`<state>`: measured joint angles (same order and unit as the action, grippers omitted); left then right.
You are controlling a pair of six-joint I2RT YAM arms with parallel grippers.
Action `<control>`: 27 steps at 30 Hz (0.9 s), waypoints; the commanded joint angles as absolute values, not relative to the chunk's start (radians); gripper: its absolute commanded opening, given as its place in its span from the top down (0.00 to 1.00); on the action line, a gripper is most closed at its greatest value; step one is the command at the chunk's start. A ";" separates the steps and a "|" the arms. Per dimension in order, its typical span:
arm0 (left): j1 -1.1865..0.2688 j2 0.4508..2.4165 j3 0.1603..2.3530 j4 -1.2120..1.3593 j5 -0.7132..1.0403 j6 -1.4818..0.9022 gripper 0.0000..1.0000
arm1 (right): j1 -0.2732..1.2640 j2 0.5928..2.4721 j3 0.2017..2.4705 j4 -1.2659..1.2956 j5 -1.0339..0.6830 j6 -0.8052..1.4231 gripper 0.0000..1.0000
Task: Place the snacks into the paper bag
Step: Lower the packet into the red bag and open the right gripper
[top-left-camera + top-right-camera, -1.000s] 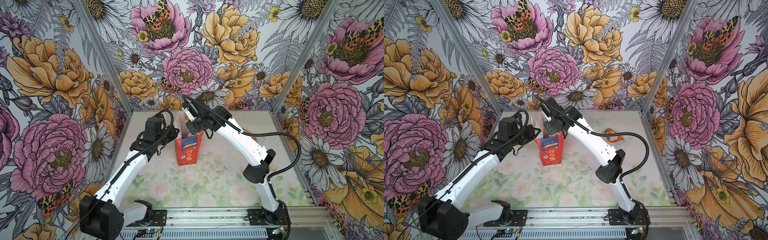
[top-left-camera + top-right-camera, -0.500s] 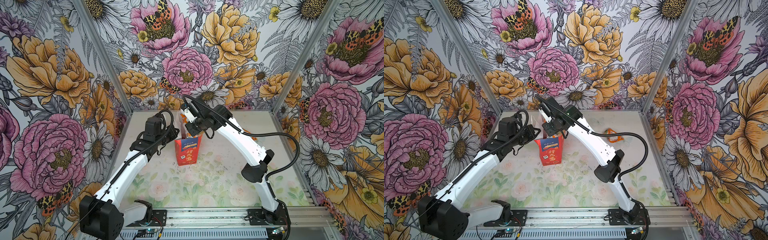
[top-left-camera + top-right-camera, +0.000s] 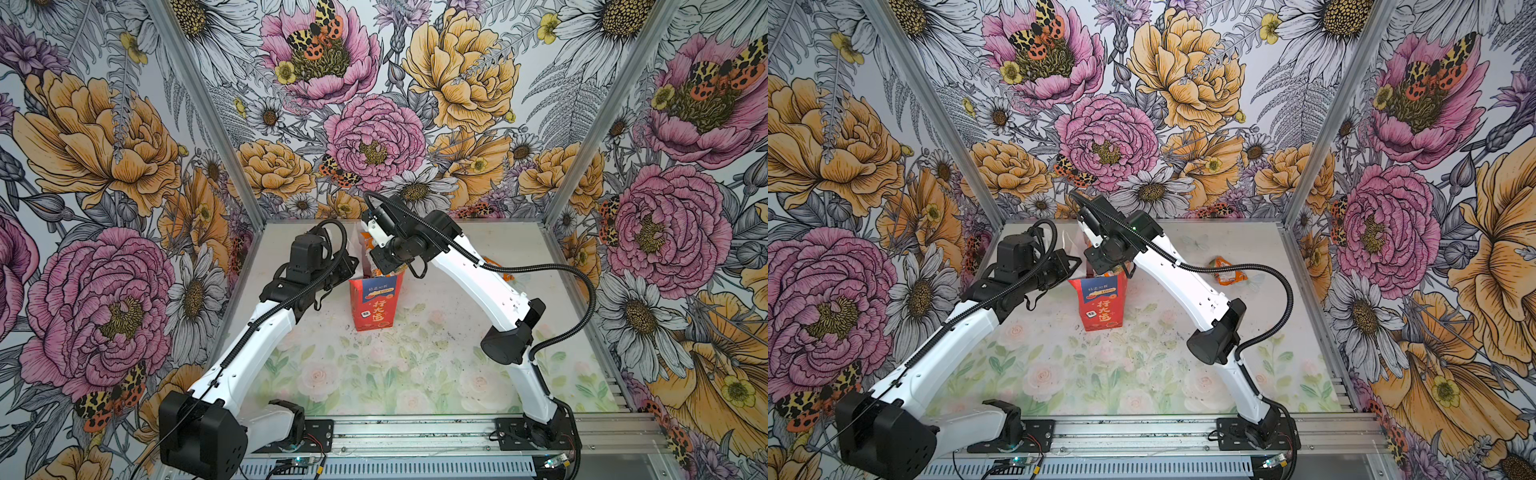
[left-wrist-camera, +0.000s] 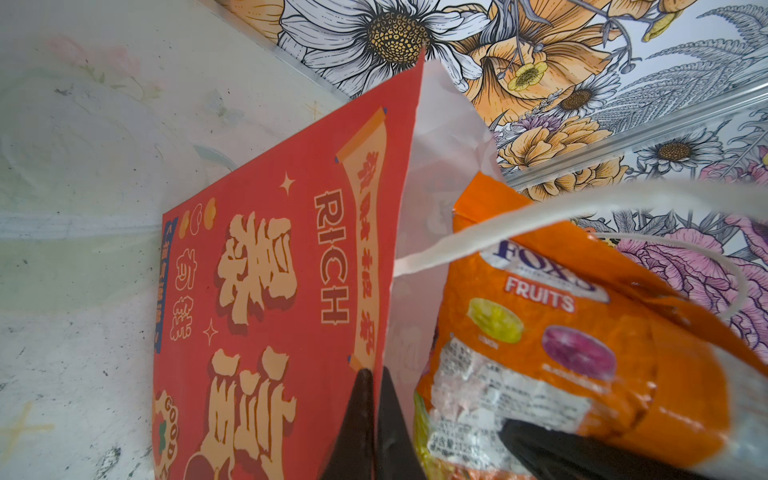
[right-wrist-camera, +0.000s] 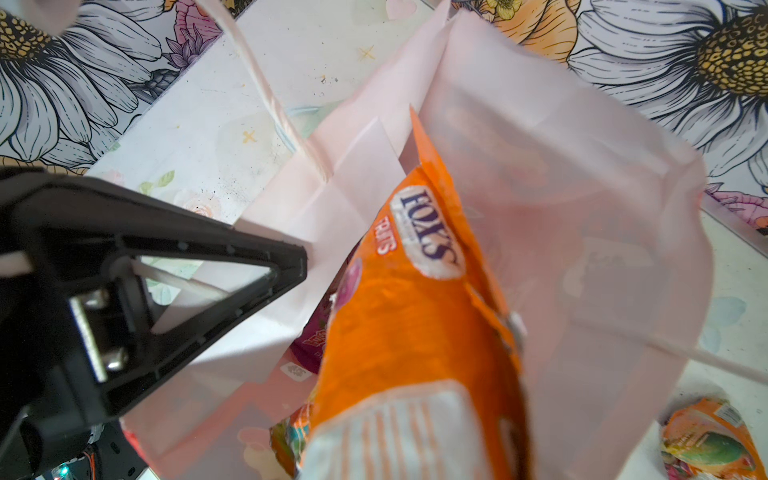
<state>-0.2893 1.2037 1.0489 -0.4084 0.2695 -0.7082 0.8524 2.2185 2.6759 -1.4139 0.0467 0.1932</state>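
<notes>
The red paper bag stands upright at the table's middle back. My left gripper is shut on the bag's side wall at the rim, pulling the mouth open; it also shows as a black finger. My right gripper is shut on an orange snack packet, which hangs tilted in the bag's white mouth; the packet hides the fingertips. Deeper inside the bag lies the purple packet. Another orange packet lies on the table to the right of the bag.
White cord handles arc over the bag's mouth. Floral walls close in the back and both sides. Both arms lean in from the front rail, meeting over the bag.
My right wrist has barely moved over the bag's mouth, still holding the orange packet. The left arm and the bag have stayed put.
</notes>
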 commanded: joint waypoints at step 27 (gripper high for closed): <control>-0.271 1.157 1.041 -0.305 0.281 -0.717 1.00 | 0.860 2.210 2.712 -1.393 0.061 0.204 0.67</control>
